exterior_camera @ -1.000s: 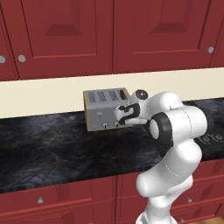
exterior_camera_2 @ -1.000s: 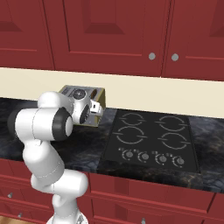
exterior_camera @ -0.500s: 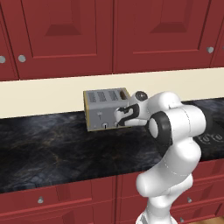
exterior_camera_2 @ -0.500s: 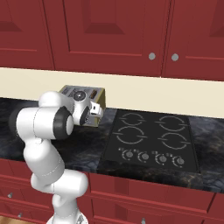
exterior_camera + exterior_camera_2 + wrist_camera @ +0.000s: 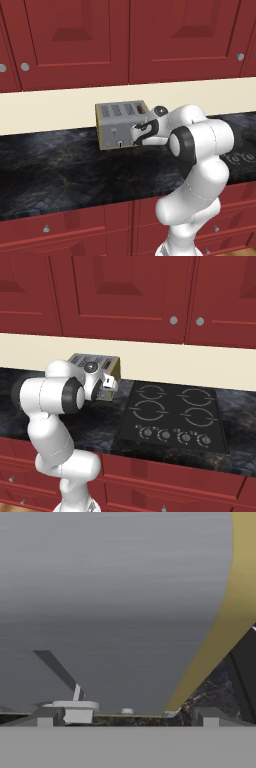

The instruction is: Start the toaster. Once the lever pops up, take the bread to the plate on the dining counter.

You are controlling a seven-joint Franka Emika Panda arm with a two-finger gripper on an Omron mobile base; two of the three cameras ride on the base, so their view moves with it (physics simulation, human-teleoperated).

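At the centre of the left base view, the toaster sits on the black worktop against the cream wall, and my gripper presses up to its front right end. To the right my forearm runs level to a bent elbow, the rest dropping to the bottom edge. In the hand view the toaster's grey front fills the frame, my jaws spread fully wide, holding nothing, a small pale tab just above my left fingertip.

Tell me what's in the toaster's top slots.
The toaster shows four dark slots on top; no bread visibly protrudes, but brown bread shows down inside the rightmost slot. The open gripper covers its front right.
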